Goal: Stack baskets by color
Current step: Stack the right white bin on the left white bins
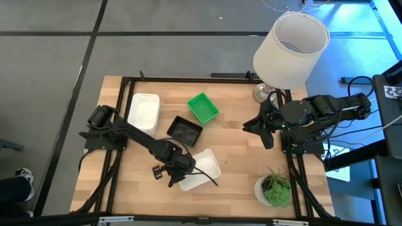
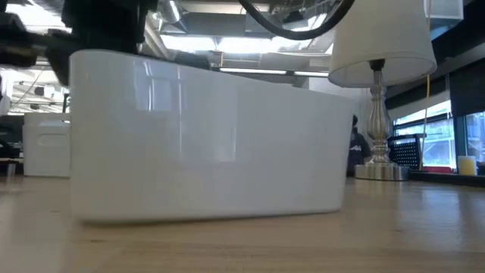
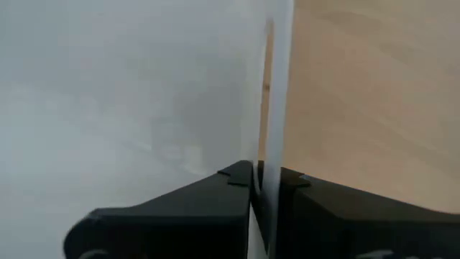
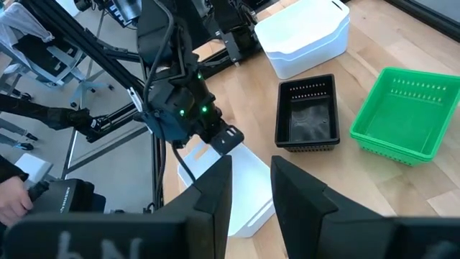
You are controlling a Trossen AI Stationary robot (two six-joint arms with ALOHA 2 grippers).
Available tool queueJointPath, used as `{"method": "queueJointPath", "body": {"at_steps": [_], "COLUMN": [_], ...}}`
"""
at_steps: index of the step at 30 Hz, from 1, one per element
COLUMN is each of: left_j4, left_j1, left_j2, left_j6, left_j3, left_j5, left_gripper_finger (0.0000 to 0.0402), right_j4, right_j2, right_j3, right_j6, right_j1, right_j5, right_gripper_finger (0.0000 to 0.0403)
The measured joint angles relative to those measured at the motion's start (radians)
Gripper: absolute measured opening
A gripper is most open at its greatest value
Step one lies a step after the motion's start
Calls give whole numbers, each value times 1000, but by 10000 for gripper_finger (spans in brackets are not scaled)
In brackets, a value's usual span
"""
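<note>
A white basket (image 1: pixel 204 168) sits near the table's front, and my left gripper (image 1: pixel 181 172) is shut on its left end. This basket (image 2: pixel 212 136) fills the low view. A second white basket (image 1: pixel 143 112) stands at the far left, with a black basket (image 1: pixel 185 130) and a green basket (image 1: pixel 202 108) to its right. All three rest on their bottoms. My right gripper (image 4: pixel 251 194) hangs open above the table's right side, holding nothing. My left gripper pinches the thin wall (image 3: pixel 277 108) at the white basket's left end, at its rim. One finger (image 3: pixel 230 183) is inside the basket and the other is outside. The fingers come steeply from above. The basket's bottom (image 2: pixel 212 216) stands on the table.
A tall lamp with a white shade (image 1: pixel 292 47) stands at the far right. A small potted plant (image 1: pixel 274 188) is at the near right corner. Bare wood (image 1: pixel 242 157) lies between the held basket and the plant.
</note>
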Motion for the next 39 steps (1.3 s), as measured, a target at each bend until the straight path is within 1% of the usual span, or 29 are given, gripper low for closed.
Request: {"method": "queueJointPath", "body": {"at_steps": [4,9,14,17,20,22,24,27,29,31,35,39], "left_j4": [-133,-311,-367,-376,-422,-462,-538,-608,-639,-639,-632,-631], "left_j1": [1,5,18,23,24,25,24,25,27,27,30,46], "left_j2": [0,-10,-54,-76,-85,-85,-85,-85,-85,-85,-85,-85], "left_j6": [47,69,124,192,206,207,210,234,256,259,258,254], "left_j3": [76,171,241,281,325,360,396,436,463,484,505,505], "left_j5": [-32,-158,-268,-316,-361,-388,-404,-404,-420,-490,-696,-824], "left_gripper_finger": [1,0,0,0,0,0,0,0,0,0,0,0], "right_j4": [0,0,0,1,1,1,1,1,1,0,2,3], "right_j2": [0,0,0,0,0,1,1,2,6,12,35,65], "right_j3": [0,0,0,0,0,0,0,0,0,0,0,0], "right_j6": [-24,-24,-30,-51,-47,-48,-51,-54,-54,-53,-53,-72], "right_j1": [0,0,0,0,0,0,0,0,0,0,0,0], "right_j5": [0,0,1,1,1,0,-21,-50,-50,-47,-32,38], "right_gripper_finger": [96,96,96,96,96,96,96,96,96,96,96,96]}}
